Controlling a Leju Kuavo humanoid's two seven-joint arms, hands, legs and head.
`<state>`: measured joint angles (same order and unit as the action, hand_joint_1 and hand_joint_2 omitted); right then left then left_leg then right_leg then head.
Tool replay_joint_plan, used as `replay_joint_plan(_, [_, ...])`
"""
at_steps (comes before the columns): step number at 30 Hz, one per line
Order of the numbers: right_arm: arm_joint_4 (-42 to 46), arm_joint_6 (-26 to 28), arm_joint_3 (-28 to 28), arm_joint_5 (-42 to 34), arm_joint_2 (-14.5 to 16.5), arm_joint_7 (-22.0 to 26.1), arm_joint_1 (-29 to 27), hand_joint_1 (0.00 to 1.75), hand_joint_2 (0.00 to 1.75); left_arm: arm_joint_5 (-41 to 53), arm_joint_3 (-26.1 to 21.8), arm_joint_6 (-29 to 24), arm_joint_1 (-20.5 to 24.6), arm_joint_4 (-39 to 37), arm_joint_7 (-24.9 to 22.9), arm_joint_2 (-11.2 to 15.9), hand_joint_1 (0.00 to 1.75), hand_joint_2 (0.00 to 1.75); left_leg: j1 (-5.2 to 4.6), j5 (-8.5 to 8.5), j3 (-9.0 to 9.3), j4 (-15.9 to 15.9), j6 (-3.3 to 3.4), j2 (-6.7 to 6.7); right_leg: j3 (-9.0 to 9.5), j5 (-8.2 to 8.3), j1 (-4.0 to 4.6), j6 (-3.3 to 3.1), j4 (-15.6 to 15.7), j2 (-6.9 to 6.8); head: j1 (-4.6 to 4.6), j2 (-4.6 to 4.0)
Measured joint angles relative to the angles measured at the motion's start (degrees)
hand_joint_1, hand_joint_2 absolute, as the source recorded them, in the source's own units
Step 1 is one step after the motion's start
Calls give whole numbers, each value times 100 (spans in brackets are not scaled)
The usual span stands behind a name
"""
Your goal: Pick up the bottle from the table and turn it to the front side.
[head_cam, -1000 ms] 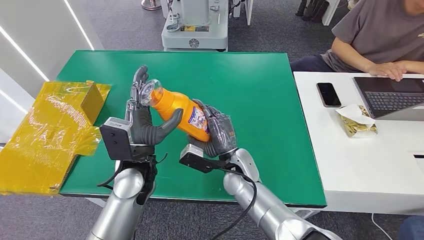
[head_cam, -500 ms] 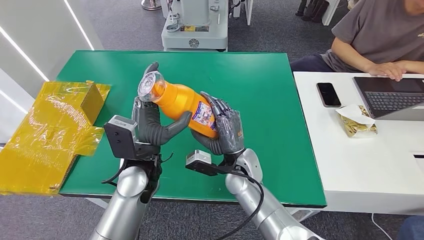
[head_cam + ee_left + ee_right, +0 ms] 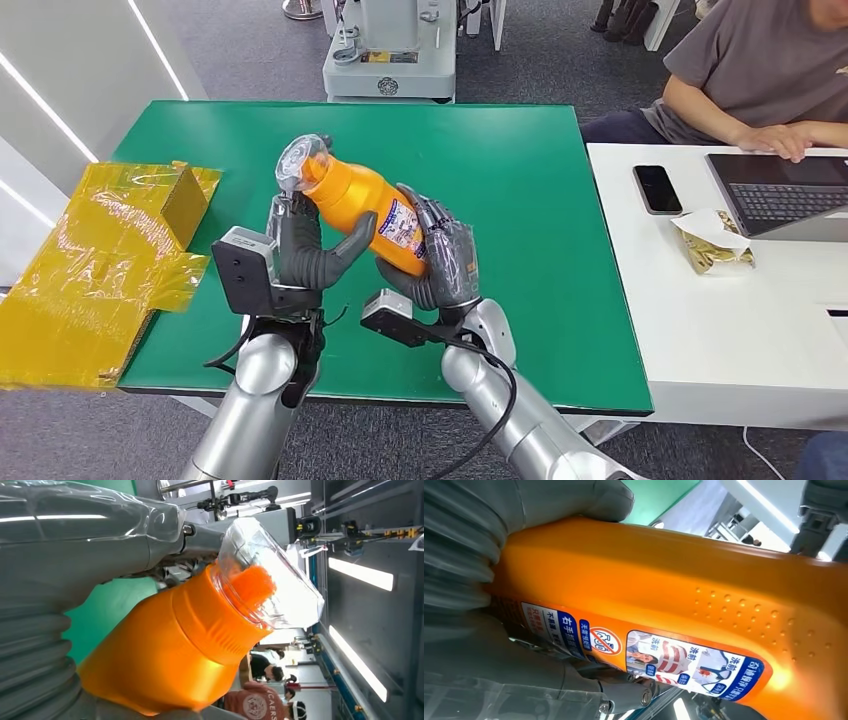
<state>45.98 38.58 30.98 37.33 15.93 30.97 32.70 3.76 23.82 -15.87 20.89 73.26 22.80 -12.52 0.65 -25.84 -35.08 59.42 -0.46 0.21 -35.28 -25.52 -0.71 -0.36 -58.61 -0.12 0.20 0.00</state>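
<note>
Behind the right robot hand (image 3: 446, 262), the bottle (image 3: 362, 204) base is hidden.

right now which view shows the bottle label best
The right wrist view: the label lies close, its pictures and print sharp. The head view shows it small on the bottle; the left wrist view shows the bottle's neck and clear cap.

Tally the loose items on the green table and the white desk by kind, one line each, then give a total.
Orange bottle, held above the green table by left hand and right hand: 1
Yellow wrapped box: 1
Phone: 1
Laptop: 1
Snack packet: 1
Total: 5
</note>
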Motion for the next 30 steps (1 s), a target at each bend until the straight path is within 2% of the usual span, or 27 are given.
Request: replay_joint_plan(30, [-189, 42, 293, -172, -32, -198, 117, 175, 175, -17, -28, -117, -33, -9, -2, 39, 175, 175, 0, 0, 1, 0, 0, 0, 0, 0, 0, 0, 0, 0, -1, 0])
